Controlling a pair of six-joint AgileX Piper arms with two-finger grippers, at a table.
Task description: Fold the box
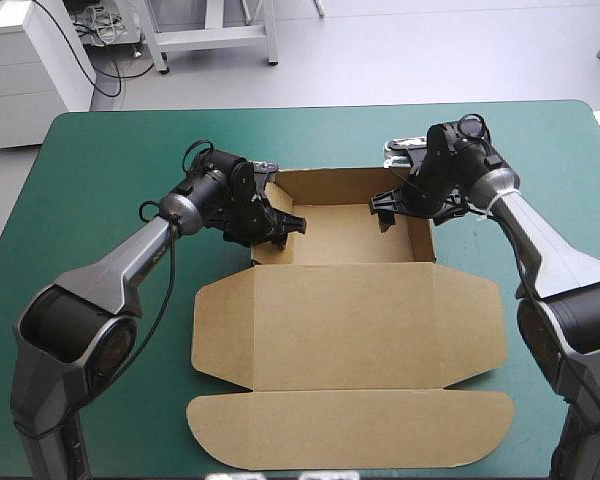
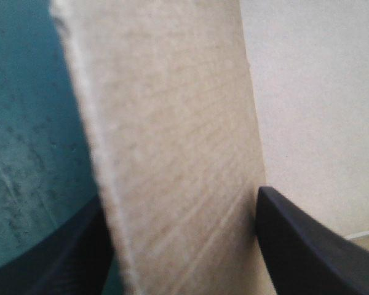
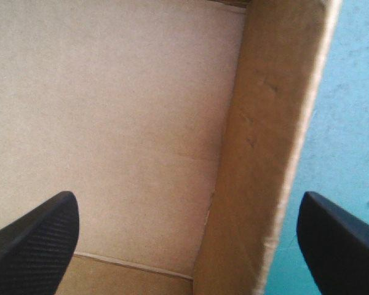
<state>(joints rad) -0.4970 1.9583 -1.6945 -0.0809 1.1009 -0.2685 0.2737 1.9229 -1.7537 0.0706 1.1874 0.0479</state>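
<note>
the box lies mid-table: tray part far, lid flat toward the near edge, with the tray's long side parallel to that edge. the left gripper is open astride the left wall. the right gripper straddles the right wall, fingers apart. the teal-green cover is bare on both sides.

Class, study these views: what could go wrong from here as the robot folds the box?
1. The right hand stands open astride the right wall, so that wall may spring outward.
2. The left hand is open astride the left wall; a pull could drag the whole box, since nothing pins its flat lid.
</note>
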